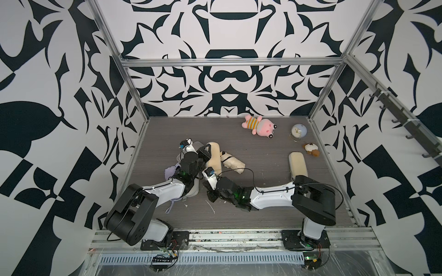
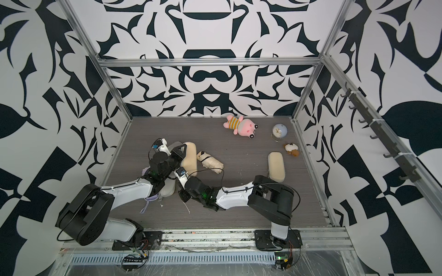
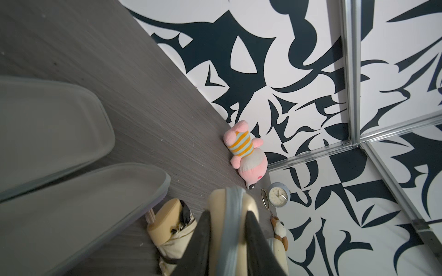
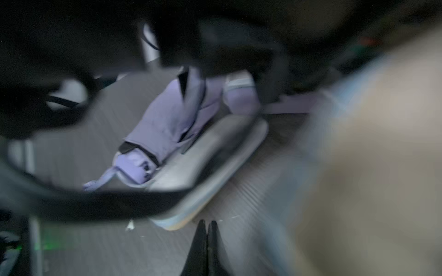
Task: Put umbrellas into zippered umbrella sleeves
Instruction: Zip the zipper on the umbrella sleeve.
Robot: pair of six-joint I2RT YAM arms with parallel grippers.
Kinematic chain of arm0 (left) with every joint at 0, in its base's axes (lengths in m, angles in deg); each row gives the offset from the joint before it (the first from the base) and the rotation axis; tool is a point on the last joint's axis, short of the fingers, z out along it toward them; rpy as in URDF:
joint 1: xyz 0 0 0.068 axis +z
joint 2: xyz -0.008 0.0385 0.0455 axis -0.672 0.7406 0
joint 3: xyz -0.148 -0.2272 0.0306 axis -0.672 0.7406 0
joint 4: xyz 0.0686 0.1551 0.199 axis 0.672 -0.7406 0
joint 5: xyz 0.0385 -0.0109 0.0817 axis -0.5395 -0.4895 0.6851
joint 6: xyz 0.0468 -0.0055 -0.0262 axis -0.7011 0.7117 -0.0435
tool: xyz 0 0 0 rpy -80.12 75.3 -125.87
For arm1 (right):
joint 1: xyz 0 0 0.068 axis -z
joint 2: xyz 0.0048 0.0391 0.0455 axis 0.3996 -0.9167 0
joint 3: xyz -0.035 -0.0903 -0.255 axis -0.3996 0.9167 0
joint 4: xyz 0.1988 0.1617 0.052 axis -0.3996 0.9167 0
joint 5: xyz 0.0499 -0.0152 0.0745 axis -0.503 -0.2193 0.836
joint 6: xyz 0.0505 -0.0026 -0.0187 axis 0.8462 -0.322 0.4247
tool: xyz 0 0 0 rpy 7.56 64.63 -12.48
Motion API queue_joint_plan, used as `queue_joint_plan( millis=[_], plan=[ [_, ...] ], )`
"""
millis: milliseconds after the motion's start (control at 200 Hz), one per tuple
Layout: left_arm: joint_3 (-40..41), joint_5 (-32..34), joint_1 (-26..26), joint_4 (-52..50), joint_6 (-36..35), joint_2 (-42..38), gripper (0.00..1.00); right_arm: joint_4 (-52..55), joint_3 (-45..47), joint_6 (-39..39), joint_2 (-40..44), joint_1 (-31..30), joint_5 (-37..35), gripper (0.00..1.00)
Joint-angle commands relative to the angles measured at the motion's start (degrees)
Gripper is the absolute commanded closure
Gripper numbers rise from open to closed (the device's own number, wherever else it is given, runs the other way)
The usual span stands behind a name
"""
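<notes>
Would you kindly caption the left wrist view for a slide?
Left tool grips a beige sleeve by its rim; cream umbrella beside, pink plush and clock beyond.

White-shelled arms [image 1: 165, 190], black joints [image 1: 313, 198]

No words, labels or brands can be read anywhere; the clock's [image 3: 278, 197] dial markings are too small to read.

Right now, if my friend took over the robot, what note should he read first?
Left end effector: clamped on the edge of a beige sleeve.
Right end effector: shut, empty.
Cream umbrella lies loose beside that sleeve.
Lavender umbrella lies partly on an open sleeve, unzipped.
A second beige sleeve lies closed near the right arm; contents unseen.
Done: no umbrella visibly zipped in.
Left: pack both umbrellas, zip.
</notes>
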Motion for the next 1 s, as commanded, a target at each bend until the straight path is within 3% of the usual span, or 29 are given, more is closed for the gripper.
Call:
queue_joint_plan(
  millis=[0, 150, 315, 390, 495, 580, 755, 995],
  plan=[
    [1.0, 0.4, -1.5, 7.8, 3.3, -0.3, 1.00, -13.8, -1.1, 4.4, 4.2, 0.1, 4.0, 1.00],
    [2.7, -0.8, 1.8, 4.5, 4.3, -5.3, 1.00, -6.3, 8.1, 2.9, 12.1, 2.2, -5.2, 1.00],
    [3.4, -2.9, 4.1, 5.4, 6.2, -6.5, 1.00, -4.2, 15.8, 2.1, 19.9, 5.3, -3.3, 0.99],
    [3.4, -5.0, 5.7, 7.2, 7.7, -6.3, 1.00, -1.1, 17.3, 3.9, 23.7, 7.6, 2.1, 0.71],
    [1.7, -8.3, 6.8, 5.5, 8.2, -6.5, 1.00, 9.8, 16.1, 10.1, 29.2, 13.8, 8.6, 0.50],
    [-0.2, -12.1, 7.1, 4.6, 9.1, -5.5, 1.00, 16.3, 13.5, 18.0, 31.5, 20.6, 18.8, 0.34],
    [-2.7, -17.9, 7.2, 9.1, 14.8, -1.1, 1.00, 15.4, 9.6, 31.5, 29.3, 27.1, 31.8, 0.28],
    [-5.6, -19.8, 4.6, 13.6, 20.0, 2.4, 1.00, 6.5, 8.7, 40.1, 23.8, 27.2, 36.2, 0.24]
  ],
)
